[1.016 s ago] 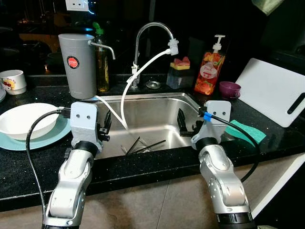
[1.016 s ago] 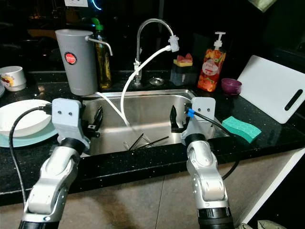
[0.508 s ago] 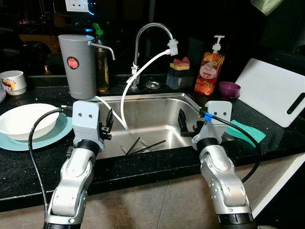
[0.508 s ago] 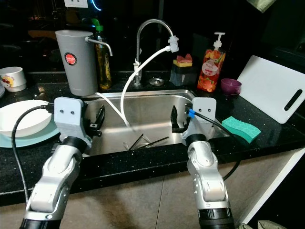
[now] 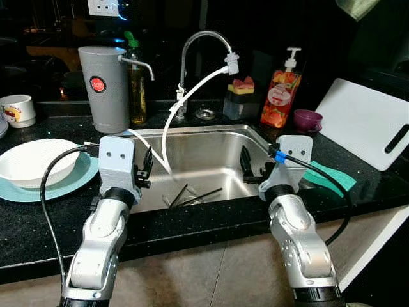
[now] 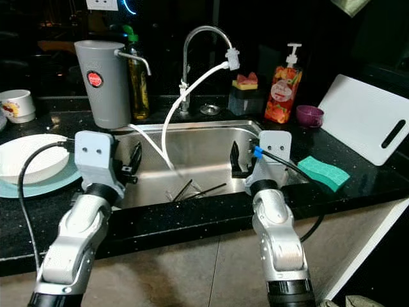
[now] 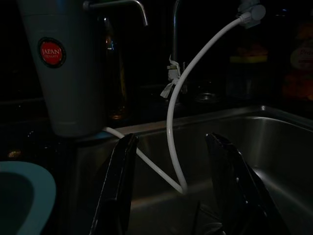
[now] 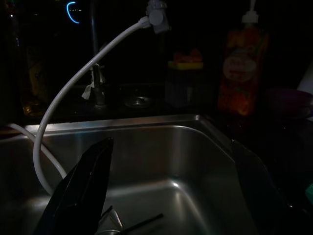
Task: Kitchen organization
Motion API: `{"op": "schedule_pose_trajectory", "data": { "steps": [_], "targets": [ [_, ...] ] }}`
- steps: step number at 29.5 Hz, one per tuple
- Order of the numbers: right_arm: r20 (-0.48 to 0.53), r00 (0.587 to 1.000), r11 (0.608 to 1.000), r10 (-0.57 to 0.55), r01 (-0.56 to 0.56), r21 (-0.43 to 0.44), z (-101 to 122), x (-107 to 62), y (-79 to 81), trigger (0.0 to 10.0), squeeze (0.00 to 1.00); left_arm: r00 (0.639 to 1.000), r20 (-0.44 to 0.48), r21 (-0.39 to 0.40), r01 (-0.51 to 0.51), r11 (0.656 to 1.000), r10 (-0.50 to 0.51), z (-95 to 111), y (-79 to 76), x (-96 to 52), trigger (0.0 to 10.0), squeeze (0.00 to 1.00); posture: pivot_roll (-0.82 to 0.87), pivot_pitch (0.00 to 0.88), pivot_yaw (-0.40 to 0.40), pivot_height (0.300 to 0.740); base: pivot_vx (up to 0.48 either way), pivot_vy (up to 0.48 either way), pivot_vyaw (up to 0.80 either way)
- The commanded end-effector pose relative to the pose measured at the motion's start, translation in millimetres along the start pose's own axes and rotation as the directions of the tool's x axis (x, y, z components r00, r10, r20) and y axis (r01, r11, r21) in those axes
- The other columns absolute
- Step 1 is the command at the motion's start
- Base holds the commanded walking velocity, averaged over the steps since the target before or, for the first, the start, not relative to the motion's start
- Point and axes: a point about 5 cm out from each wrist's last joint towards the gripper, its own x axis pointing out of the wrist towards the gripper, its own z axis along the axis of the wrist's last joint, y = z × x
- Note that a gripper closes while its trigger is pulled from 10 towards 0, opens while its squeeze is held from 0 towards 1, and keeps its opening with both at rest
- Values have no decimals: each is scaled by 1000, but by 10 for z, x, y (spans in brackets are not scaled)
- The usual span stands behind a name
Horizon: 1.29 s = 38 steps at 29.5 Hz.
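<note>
Both arms have barely shifted over the last second; the left gripper [image 5: 144, 171] has crept a touch toward the basin, and the right gripper [image 5: 249, 167] has hardly stirred. The black counter [image 5: 38, 217] runs across the scene, with the steel sink [image 6: 192, 150] let into it between the two arms. In the basin lie a few dark chopsticks [image 5: 193, 195], crossed on the bottom, and a white hose [image 5: 171, 121] loops down into it from the faucet [image 5: 203, 39].

At the right end a white cutting board [image 5: 367, 121] leans against the wall, with a green sponge [image 6: 323, 171] flat on the counter near it. Behind the sink stand a grey water filter jug [image 5: 104, 86], an orange soap bottle [image 5: 279, 96] and a small purple cup [image 5: 308, 119]. To the left, a white bowl [image 5: 32, 161] sits on a teal plate [image 5: 57, 187]; nothing can be made out inside it. A white mug [image 5: 18, 109] stands farther back.

The left gripper hangs over the sink's left rim with its fingers [image 7: 117, 191] spread and holding nothing. The right gripper hovers over the right rim, its fingers [image 8: 80, 188] wide apart and likewise empty.
</note>
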Motion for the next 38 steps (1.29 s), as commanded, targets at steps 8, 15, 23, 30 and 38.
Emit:
{"op": "schedule_pose_trajectory", "data": {
  "steps": [8,15,23,30,38],
  "targets": [
    [-1,1000,1000,-7,7,-5,15,11,-17,10000,0,1000,6,1,2,1000,-2,-1,-18,0,10000,0,88,45,-78,740,0,0,0],
    [-4,1000,1000,-1,1,-8,17,3,-12,10000,0,1000,7,0,0,1000,0,-5,-29,-1,10000,0,83,47,-82,740,0,0,0],
    [-4,1000,1000,-5,5,-10,17,0,-23,10000,0,1000,4,-3,3,1000,-3,-12,-38,-2,10000,0,79,48,-81,740,0,0,0],
    [-3,1000,1000,-3,3,-7,19,0,-15,10000,0,1000,6,-1,3,1000,-3,-9,-31,2,10000,0,79,48,-81,740,0,0,0],
    [-3,1000,1000,-4,4,-9,20,-2,-20,10000,0,1000,6,-3,3,1000,-3,-10,-38,-4,10000,0,79,48,-81,740,0,0,0]
  ]
}}
